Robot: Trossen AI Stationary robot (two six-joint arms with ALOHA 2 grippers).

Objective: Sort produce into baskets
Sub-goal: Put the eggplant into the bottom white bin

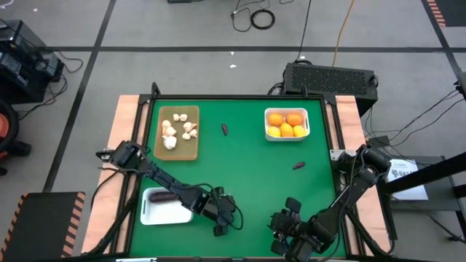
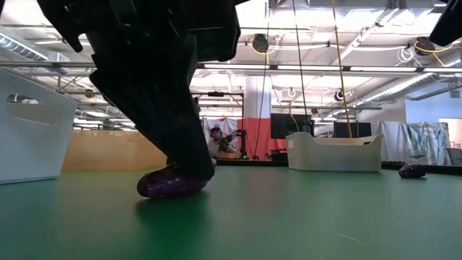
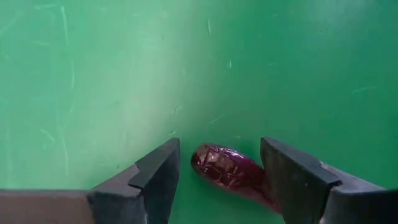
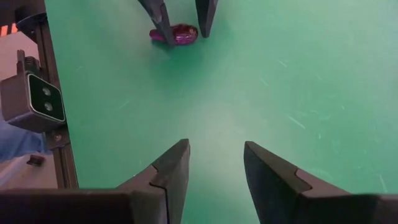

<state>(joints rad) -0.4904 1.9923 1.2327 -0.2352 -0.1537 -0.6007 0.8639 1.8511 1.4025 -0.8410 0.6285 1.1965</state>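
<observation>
While I'm scanning from the left, the white tray (image 1: 164, 212) at the near left already holds one long dark piece, and the wooden tray (image 1: 178, 133) behind it has the garlic. My left gripper (image 1: 220, 227) is down on the mat, jaws spread around a small purple eggplant piece (image 3: 227, 171), not pinching yet. It sits off-centre toward one finger, so I reckon closing could squirt it sideways. Right gripper (image 1: 280, 234) hovers nearby, jaws apart, empty, and could get bumped.
</observation>
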